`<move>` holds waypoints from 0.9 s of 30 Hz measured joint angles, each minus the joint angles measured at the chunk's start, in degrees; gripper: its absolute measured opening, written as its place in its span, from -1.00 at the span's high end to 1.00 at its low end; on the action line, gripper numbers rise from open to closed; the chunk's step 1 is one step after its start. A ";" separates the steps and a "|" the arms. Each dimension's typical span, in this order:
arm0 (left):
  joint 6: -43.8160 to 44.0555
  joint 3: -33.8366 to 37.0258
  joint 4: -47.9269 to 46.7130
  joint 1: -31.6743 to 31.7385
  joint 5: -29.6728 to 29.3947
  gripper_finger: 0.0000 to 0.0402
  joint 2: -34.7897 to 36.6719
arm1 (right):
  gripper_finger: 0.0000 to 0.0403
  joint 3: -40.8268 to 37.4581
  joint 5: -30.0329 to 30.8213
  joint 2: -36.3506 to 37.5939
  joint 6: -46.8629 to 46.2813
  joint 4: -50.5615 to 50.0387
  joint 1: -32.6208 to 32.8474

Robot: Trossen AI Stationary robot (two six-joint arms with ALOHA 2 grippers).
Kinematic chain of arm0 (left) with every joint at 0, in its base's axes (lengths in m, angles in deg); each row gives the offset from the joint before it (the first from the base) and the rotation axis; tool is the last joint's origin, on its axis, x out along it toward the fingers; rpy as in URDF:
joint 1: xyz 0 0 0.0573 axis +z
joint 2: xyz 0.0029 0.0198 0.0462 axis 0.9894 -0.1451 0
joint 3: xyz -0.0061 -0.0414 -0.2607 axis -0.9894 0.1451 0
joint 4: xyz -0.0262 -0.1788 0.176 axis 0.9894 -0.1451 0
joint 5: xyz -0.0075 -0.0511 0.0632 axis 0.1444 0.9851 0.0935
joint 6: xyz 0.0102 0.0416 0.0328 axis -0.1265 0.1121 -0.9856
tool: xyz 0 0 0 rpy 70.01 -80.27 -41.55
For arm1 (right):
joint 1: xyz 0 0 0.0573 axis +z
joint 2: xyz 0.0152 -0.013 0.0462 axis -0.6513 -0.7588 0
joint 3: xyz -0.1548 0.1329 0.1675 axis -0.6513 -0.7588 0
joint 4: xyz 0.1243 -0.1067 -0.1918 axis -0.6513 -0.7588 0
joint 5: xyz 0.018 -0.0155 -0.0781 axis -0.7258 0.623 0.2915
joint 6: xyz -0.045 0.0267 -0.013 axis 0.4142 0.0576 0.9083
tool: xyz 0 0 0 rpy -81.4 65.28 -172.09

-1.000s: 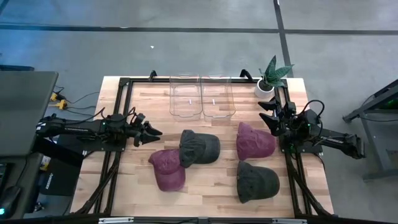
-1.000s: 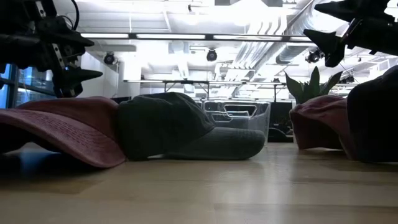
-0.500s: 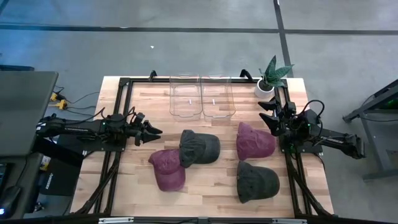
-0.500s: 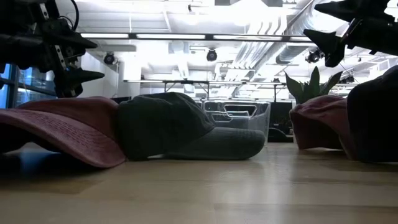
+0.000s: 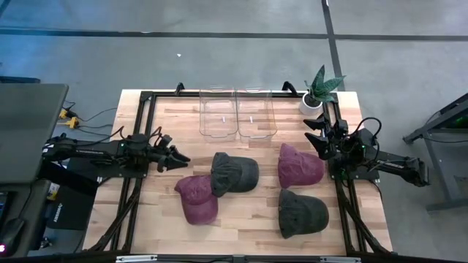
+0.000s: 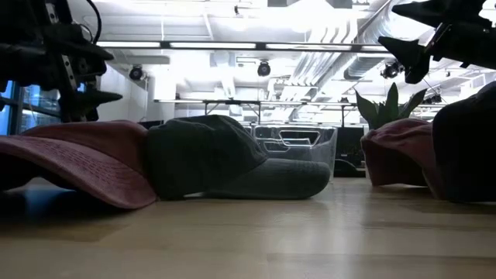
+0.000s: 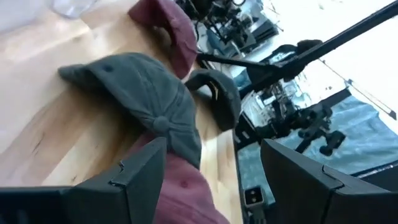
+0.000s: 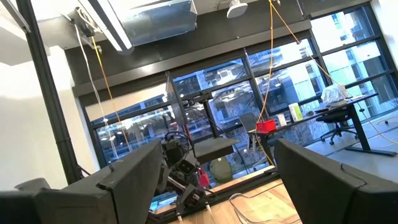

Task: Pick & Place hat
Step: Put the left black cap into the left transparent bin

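hovering by the hats, nothing grabbed

my left gripper (image 5: 180,155) hangs spread and empty beside the dark grey cloth cap (image 5: 235,172), which overlaps the maroon cloth cap (image 5: 197,197) on the wooden table (image 5: 168,124). my right gripper (image 5: 314,137) waits spread above the table's right edge.

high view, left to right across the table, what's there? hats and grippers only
left gripper → maroon hat → dark grey hat → second maroon hat, with another dark hat just below it → right gripper.
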 joint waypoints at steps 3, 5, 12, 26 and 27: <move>2.48 -0.23 0.30 0.00 1.13 -0.27 0.07 | -0.52 0.00 -0.01 0.00 0.00 0.00 0.02; 4.08 -0.25 0.11 0.00 1.77 -0.27 0.01 | -0.52 0.00 -0.01 -0.01 0.00 0.00 0.02; 4.39 -0.34 -1.01 0.00 0.07 -0.27 0.02 | -0.52 0.00 -0.01 -0.01 0.00 0.00 0.00; 5.93 -0.51 -1.10 0.00 -0.63 -0.27 0.02 | -0.52 0.00 -0.01 0.00 0.00 0.00 0.01; 5.95 -0.53 -1.12 0.00 -0.17 -0.27 0.02 | -0.52 0.00 -0.01 0.01 0.00 0.00 0.02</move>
